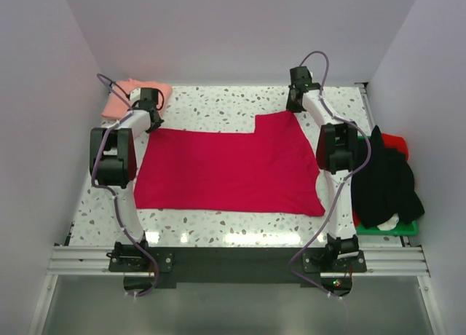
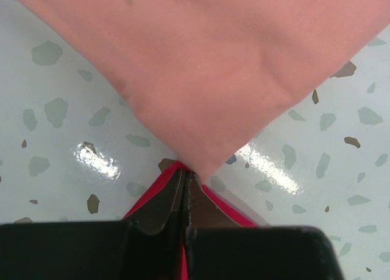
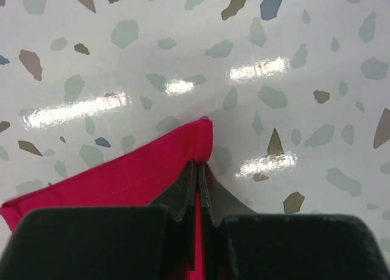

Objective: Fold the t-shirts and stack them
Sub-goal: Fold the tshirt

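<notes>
Across the middle of the table (image 1: 218,109) lies the crimson t-shirt (image 1: 233,171), spread flat. The pink t-shirt (image 1: 124,100) sits folded just beyond its far-left corner. That corner is clamped in the left gripper (image 2: 184,178), and the far-right corner in the right gripper (image 3: 200,169). Both bites look thin, so a hem may slip mid-fold. The left lift could also drag the pink cloth, whose tip meets that gripper.

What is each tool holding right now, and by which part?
Both tools are shut on the crimson-red cloth t-shirt: left tool pinches its far-left corner, right tool its far-right corner.
</notes>
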Controlling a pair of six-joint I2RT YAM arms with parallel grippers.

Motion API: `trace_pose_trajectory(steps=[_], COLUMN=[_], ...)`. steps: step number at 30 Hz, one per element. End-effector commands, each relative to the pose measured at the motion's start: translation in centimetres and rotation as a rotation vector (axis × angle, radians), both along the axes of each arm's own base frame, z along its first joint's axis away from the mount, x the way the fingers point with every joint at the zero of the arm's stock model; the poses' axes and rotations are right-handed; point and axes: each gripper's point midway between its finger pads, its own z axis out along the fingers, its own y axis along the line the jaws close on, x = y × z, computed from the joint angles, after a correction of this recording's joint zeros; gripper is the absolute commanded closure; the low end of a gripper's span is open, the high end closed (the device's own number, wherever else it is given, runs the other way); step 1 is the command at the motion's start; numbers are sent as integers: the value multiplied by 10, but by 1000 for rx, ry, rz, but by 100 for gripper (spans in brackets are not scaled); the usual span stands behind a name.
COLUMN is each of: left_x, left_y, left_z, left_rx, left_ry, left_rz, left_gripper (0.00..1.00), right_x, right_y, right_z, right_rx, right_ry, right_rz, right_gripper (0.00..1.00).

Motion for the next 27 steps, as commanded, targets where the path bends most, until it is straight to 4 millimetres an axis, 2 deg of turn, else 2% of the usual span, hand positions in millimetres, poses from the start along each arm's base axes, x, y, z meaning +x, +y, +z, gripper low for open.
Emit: trace_pose_trajectory(steps=[1, 5, 6, 7, 8, 9, 10, 11, 12, 13, 14, 15, 16, 17, 18, 19, 20, 21, 22, 23, 26, 27], left_x=[21, 25, 27, 27, 26, 26, 25, 23, 18, 16, 14, 8, 5, 2, -6, -9, -14, -22, -26, -35, -48, -56], left_y=[6, 3, 2, 1, 1, 0, 0, -1, 11, 10, 10, 11, 10, 11, 12, 12, 13, 15, 16, 17, 19, 18], left_z=[24, 34, 37, 38, 41, 43, 43, 47, 44, 45, 50, 45, 44, 50, 44, 50, 50, 43, 48, 41, 47, 42], left_rx=[-13, -29, -31, -35, -36, -37, -41, -43, -45, -51, -54, -57, -58, -62, -63, -66, -68, -68, -73, -75, -85, -89], left_ry=[-84, -109, -116, -118, -121, -125, -124, -133, -125, -126, -135, -123, -120, -130, -112, -124, -120, -104, -113, -94, -106, -93], left_rz=[12, -1, -5, -10, -11, -15, -16, -16, 6, 7, 9, 15, 14, 17, 22, 25, 29, 35, 41, 48, 62, 67], left_gripper=[100, 100, 100, 100, 100, 100, 100, 100, 100, 100, 100, 100, 100, 100, 100, 100, 100, 100, 100, 100, 100, 100], right_x=[21, 17, 12, 10, 7, 0, -3, -8, -17, -20, -27, -38, -43, -51, -63, -69, -83, -88, -96, -110, -130, -142], right_y=[-6, -5, -4, -6, -6, -7, -6, -6, -7, -6, -7, -8, -9, -9, -10, -12, -12, -12, -12, -11, -12, -12], right_z=[78, 96, 93, 108, 111, 106, 124, 126, 120, 124, 140, 129, 129, 143, 128, 131, 128, 132, 130, 129, 126, 125], right_rx=[48, 74, 79, 84, 86, 84, 96, 100, 102, 111, 118, 117, 121, 129, 132, 136, 141, 152, 156, 171, 187, 192], right_ry=[-172, -201, -192, -219, -222, -204, -237, -239, -219, -231, -258, -227, -226, -249, -215, -221, -209, -222, -217, -210, -205, -203], right_rz=[-9, -1, 1, -3, -2, -4, -3, -3, -4, -4, -4, -9, -13, -15, -23, -25, -27, -34, -35, -31, -37, -39], right_gripper=[100, 100, 100, 100, 100, 100, 100, 100, 100, 100, 100, 100, 100, 100, 100, 100, 100, 100, 100, 100, 100, 100])
